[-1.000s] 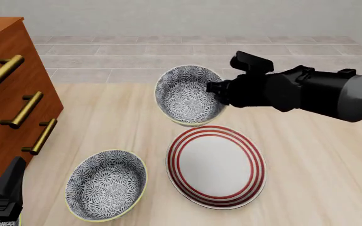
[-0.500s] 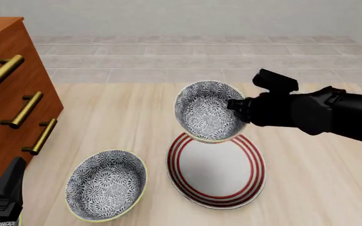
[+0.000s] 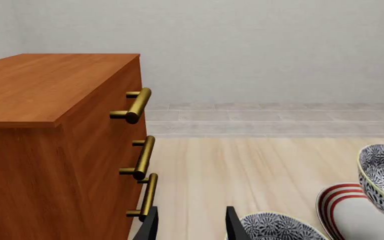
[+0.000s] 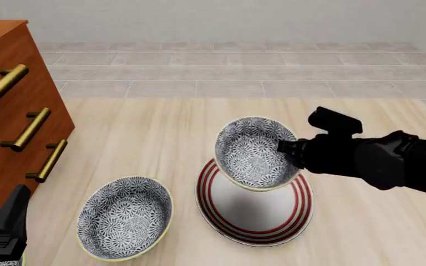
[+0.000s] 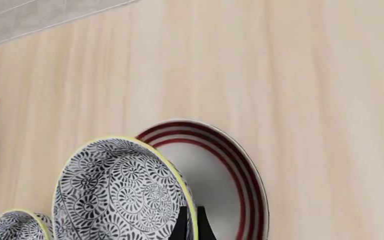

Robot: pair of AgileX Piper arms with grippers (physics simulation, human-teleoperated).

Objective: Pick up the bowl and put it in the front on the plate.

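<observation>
I am holding the bowl by its rim in my right pincer, the one doing the work here. My jaws are pinched nearly together with only the thin wall of the bowl between them, one finger inside and one outside, which my wrist camera shows clearly at the yellow rim. The bowl is hanging just off my fingertips, tilted so its patterned inside faces up and toward the camera, and it is not resting on anything.

Directly beneath my pincer and the bowl is lying the plate, the white one with red rings; the bowl's shadow is falling on its centre, so I judge I am in the carrying step, nearly over the drop spot. Well off beyond the bowl, away from my wrist, is sitting the wider bowl, which I am leaving alone.

What I am needing next, I think, is to level the bowl, lower it until its foot meets the middle of the plate, and only then part my fingers. Letting go while it is tilted risks it rolling off the rim.

My left pincer is idling with its fingers apart and empty, near the wooden drawer cabinet.
</observation>
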